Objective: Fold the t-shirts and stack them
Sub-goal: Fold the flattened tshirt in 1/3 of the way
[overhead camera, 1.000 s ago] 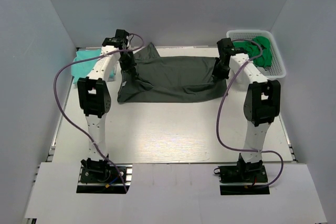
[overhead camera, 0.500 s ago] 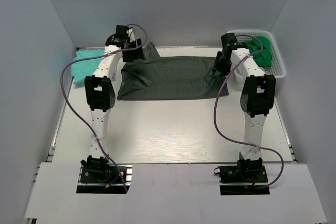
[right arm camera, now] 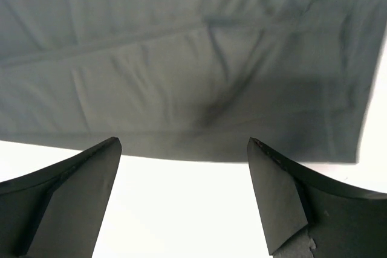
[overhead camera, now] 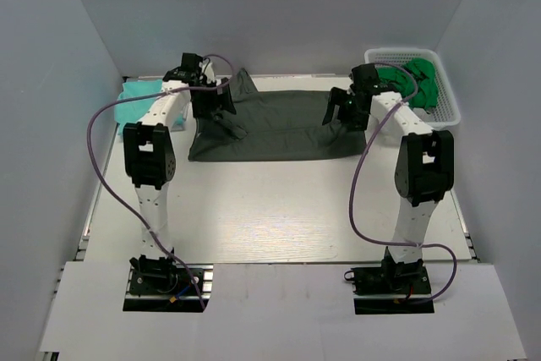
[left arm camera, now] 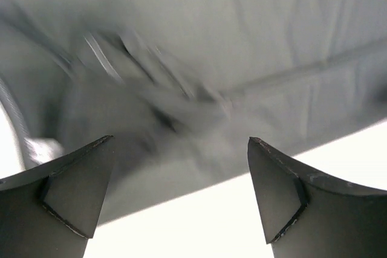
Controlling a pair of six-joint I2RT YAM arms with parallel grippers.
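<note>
left gripper: the left gripper (left arm camera: 180, 139) is spread wide and grips no cloth. it hangs over the left end of the dark grey-green t-shirt (overhead camera: 279, 124). its wrist view is smeared, so i can't really read the folds under it.
right gripper: the right gripper (right arm camera: 183, 140) is wide apart too and holds nothing, over the right end of the same shirt. its wrist view shows the shirt's lower edge and right corner lying flat on white.
dark shirt: folded into a long band across the upper middle of the top view. it's flat on the table (overhead camera: 270, 217), with a flap poking toward the back at its upper left.
other shirts: a mint-teal t-shirt (overhead camera: 133, 101) sits at the left edge of the top view, partly hidden behind the left arm (overhead camera: 169, 107). a bright green t-shirt (overhead camera: 423, 82) is bunched up in the white basket (overhead camera: 450, 114) at the upper right.
in the way: in the top view both arms reach over the ends of the dark shirt and cover its corners. purple cables (overhead camera: 100, 124) loop off each arm, and the left one swings out toward the left side of the frame.
surface: white tabletop with a faint wood grain, and the two arm bases (overhead camera: 165, 283) bolted on at the bottom edge of the top view.
room: plain pale grey walls (overhead camera: 270, 6) box it in on the left, right and back.
</note>
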